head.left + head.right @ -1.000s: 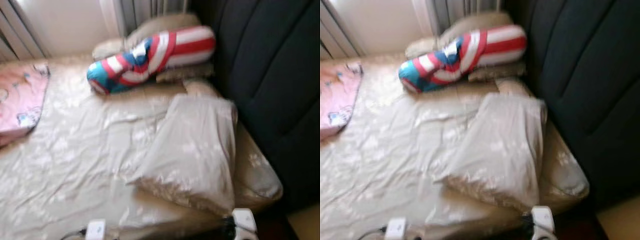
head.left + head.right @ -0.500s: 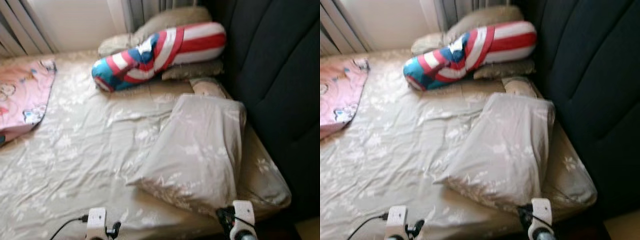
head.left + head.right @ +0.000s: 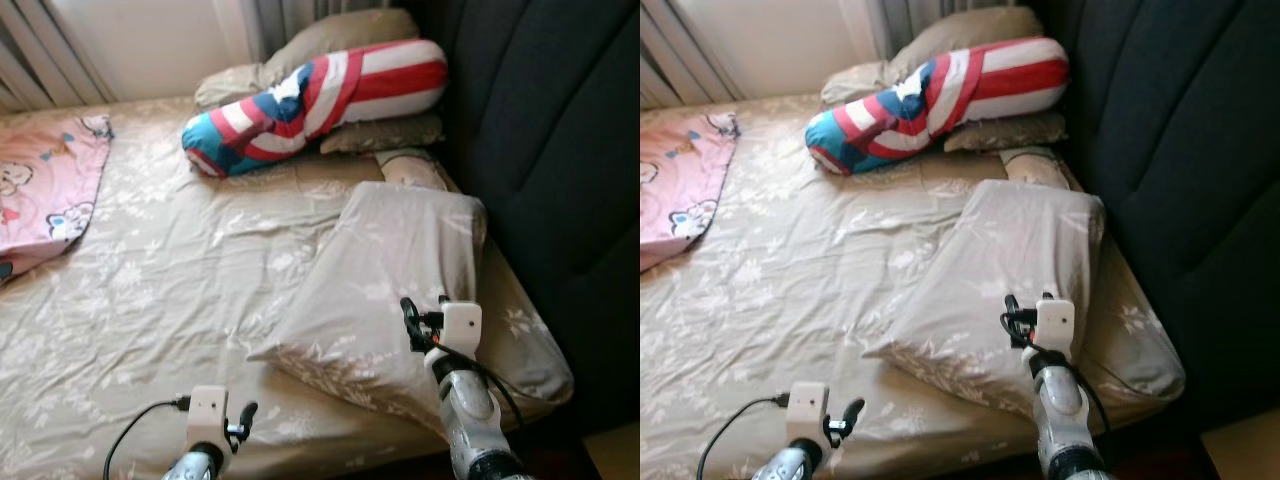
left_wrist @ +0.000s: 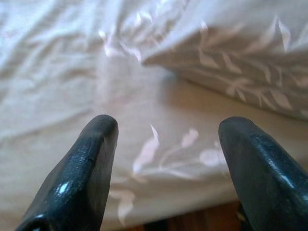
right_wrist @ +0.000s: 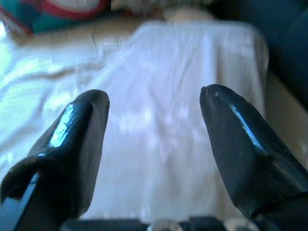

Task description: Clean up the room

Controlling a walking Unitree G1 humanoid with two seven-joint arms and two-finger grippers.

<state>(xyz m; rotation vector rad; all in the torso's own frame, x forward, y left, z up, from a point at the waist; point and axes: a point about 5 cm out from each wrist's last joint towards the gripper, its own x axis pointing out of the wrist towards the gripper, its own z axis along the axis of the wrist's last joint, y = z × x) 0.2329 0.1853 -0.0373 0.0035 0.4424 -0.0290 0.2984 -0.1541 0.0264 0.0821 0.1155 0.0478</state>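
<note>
Two eye views first, same scene. Rumpled beige bed sheet (image 3: 150,300) with a pale leaf print, soft and creased all over. Loose pillow (image 3: 390,290) in matching leafy fabric, flattish and lying crooked near the bed's right edge, one corner poking toward the middle. Beyond it, a round bolster (image 3: 310,100) in shiny red, white and blue stripes, propped on a couple of plain beige pillows (image 3: 330,35) at the far end. Pink cartoon-print blanket (image 3: 45,195) off at the left. Dark padded headboard (image 3: 550,170) running down the right side, close against the pillow. Right gripper (image 3: 410,315) raised over the pillow's near half, white wrist box behind it. Left gripper (image 3: 245,420) low at the near edge of the bed, over bare sheet, cable trailing off to its left.

Left wrist view next: two glossy black fingers (image 4: 86,173) spread wide with nothing between, sheet below, pillow's near corner (image 4: 231,62) just beyond the tips, not touching.

Right wrist view: blurry, fingers (image 5: 72,144) also set well apart and empty, pillow (image 5: 178,110) straight ahead, bit of the bolster (image 5: 53,9) at the far end.

Compared with half a second ago: both arms up further into the eye views, right one now reaching over the pillow instead of sitting at the bottom edge. Bedding lying the same as before.
</note>
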